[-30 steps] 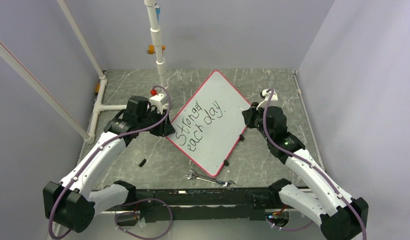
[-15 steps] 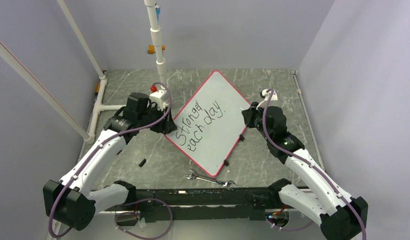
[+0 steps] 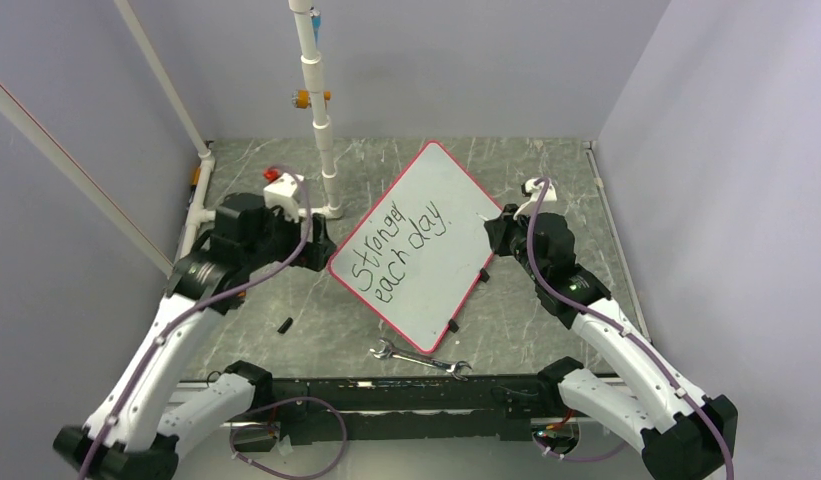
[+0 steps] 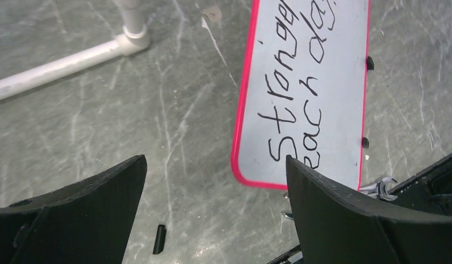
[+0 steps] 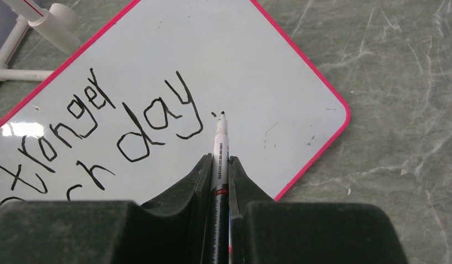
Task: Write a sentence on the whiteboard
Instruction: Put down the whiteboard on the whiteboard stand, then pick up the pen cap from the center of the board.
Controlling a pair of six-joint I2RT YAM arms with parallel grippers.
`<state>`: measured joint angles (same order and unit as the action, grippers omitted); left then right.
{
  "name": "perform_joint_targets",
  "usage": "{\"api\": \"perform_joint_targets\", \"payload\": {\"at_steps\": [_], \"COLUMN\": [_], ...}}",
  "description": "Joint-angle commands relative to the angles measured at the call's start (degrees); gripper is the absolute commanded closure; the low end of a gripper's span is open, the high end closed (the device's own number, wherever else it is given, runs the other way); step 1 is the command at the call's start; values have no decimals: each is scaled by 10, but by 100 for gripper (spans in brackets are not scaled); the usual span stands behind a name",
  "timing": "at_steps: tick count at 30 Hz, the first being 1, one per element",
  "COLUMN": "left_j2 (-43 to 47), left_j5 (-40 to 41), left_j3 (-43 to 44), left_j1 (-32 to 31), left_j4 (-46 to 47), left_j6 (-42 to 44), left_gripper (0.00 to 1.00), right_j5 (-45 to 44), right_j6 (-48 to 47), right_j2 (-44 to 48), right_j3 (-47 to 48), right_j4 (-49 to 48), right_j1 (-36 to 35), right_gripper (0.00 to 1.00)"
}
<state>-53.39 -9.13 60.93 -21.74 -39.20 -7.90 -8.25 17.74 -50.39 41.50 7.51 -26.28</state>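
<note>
1. Jaws first, top view: the left gripper [image 3: 316, 256] hangs just beside the left corner of the board [image 3: 441, 190], apart from it. The right gripper [image 3: 494, 232] sits over the board's right edge. The board lies flat on the table [image 3: 316, 310], turned like a diamond, with the sentence [image 3: 401, 250] "Stronger each day" across its middle. A wrench [image 3: 421, 358] lies near its front corner.
2. Left wrist: the jaws stand wide apart with nothing between them. Below them are bare table and the board's near corner.
3. Right wrist: the jaws are nearly closed and pinch a marker [image 5: 219, 137] by its barrel. Its tip is held above the board, just right of a dot after "day" in this view.
4. Handling, by my reckoning: the board looks stiff, light and slick, so a push would likely slide it. Take it by the pink rim at a corner, off the ink, which probably smears. The marker is slim and smooth and could twist, so a mid-barrel hold suits it.
</note>
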Motion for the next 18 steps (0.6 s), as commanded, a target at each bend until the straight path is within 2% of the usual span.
{"api": "perform_joint_targets", "payload": {"at_steps": [1,5,10,14,18], "left_j2": [79,146,198,198,180], "left_j5": [87,149,233,271,302], "left_j3": [-18,-79,-141,-181,-186], "left_j1": [-2,-2,-2,-3,-3], "left_j4": [-44,-77,-121,-143,-164], "left_j6": [-33,-93,-210,-301,-360], "left_gripper": [1,1,1,4,8], "right_j5": [11,21,32,40,39], "right_j6": [1,4,10,15,17], "right_j2": [17,22,23,26,35], "right_j3": [21,24,28,32,33], "right_j4": [-7,-3,-2,-1,9], "right_j1": [2,2,2,2,2], "right_gripper": [100,100,100,100,100]}}
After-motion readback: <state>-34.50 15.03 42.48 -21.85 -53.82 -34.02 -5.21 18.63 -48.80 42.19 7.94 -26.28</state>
